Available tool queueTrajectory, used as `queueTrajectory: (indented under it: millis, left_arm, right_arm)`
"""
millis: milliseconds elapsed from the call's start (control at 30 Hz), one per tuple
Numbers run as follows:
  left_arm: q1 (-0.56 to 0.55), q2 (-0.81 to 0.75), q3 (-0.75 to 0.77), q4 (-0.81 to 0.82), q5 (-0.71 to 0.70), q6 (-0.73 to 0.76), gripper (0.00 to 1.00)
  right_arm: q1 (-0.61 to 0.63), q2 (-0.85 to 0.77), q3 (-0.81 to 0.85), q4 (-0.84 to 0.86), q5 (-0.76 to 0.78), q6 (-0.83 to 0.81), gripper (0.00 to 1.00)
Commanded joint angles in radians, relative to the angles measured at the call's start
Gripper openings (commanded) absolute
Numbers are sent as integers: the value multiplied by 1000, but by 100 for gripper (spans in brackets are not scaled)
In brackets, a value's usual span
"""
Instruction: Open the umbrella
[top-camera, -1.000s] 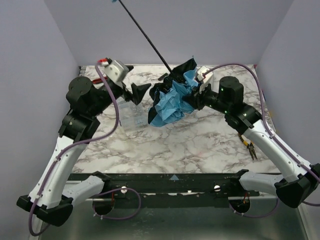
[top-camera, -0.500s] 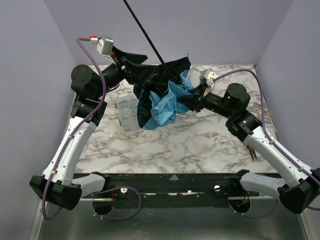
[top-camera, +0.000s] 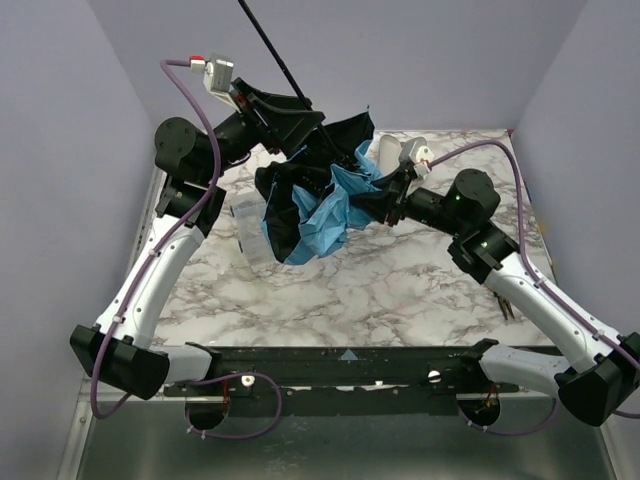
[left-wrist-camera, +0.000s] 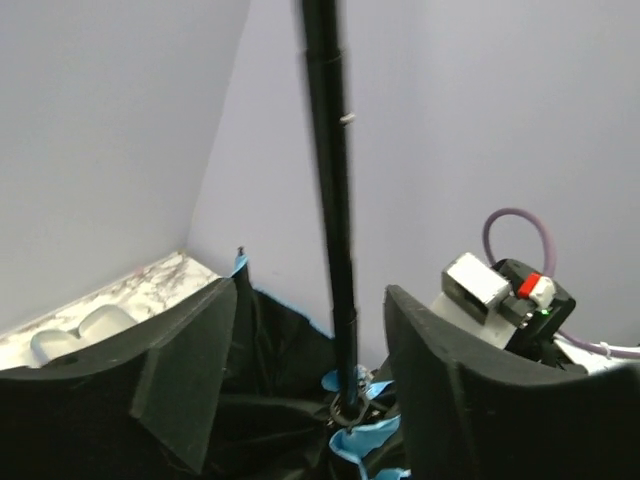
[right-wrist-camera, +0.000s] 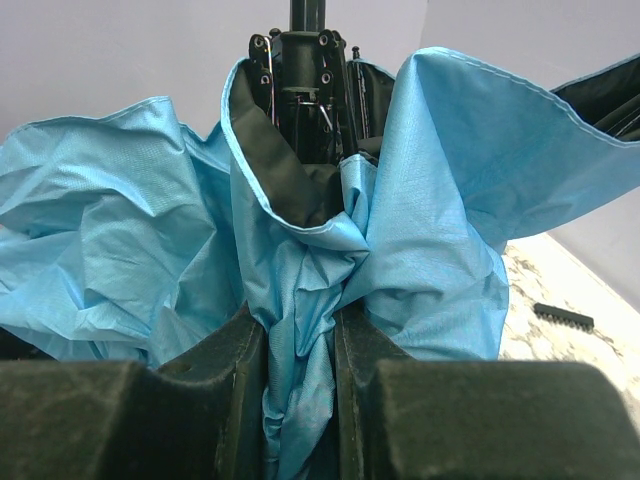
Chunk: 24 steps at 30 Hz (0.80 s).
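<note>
The half-folded compact umbrella (top-camera: 320, 215), sky-blue canopy with black underside, hangs above the middle of the white marble desk (top-camera: 400, 290). Its thin black shaft (left-wrist-camera: 335, 200) slants toward the upper left of the overhead frame. The right fingers (right-wrist-camera: 150, 415) pinch only a bunched fold of blue cloth (no rib or hub visible between them), so a pull along the shaft may slip or tear it. The 2 left fingers (left-wrist-camera: 190, 370) stand spread either side of the shaft, not touching it. Closing off-centre could knock it aside.
</note>
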Motion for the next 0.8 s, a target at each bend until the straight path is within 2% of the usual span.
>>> queueTrajectory:
  millis: [0, 67, 167, 200, 233, 267, 333, 400, 467, 600, 667, 767]
  left_arm:
    - [-37, 24, 37, 101, 35, -1, 53]
    - [-39, 37, 45, 103, 30, -13, 40]
    - [-40, 51, 67, 108, 35, -1, 8]
    - [-40, 53, 73, 102, 38, 10, 0]
    - [-41, 55, 83, 89, 42, 26, 0]
    - [-41, 55, 89, 70, 45, 54, 0]
    - [-41, 52, 102, 23, 62, 138, 0]
    - [-41, 46, 102, -31, 84, 279, 0]
    - [-50, 45, 129, -147, 60, 476, 0]
    - [-70, 40, 172, -338, 27, 834, 0]
    - [-91, 34, 183, -426, 3, 975, 0]
    - [-117, 32, 196, -507, -25, 1071, 0]
  right_arm:
    - [10, 4, -4, 124, -23, 19, 0]
    - [12, -1, -9, 123, -16, 19, 0]
    - [12, -21, -28, 102, 13, 11, 1]
    - [12, -29, -33, 85, 25, 5, 8]
    - [11, -39, -38, 62, 38, 2, 22]
    - [10, -51, -38, 32, 49, -10, 42]
    - [11, -73, -27, -63, 47, -37, 71]
    - [10, -93, -7, -158, 38, -41, 85]
    - [10, -117, -3, -249, 42, -60, 90]
    - [8, -163, -7, -359, 130, -108, 93]
    - [2, -173, -6, -382, 161, -117, 93]
    - [-7, -180, -4, -385, 206, -117, 94]
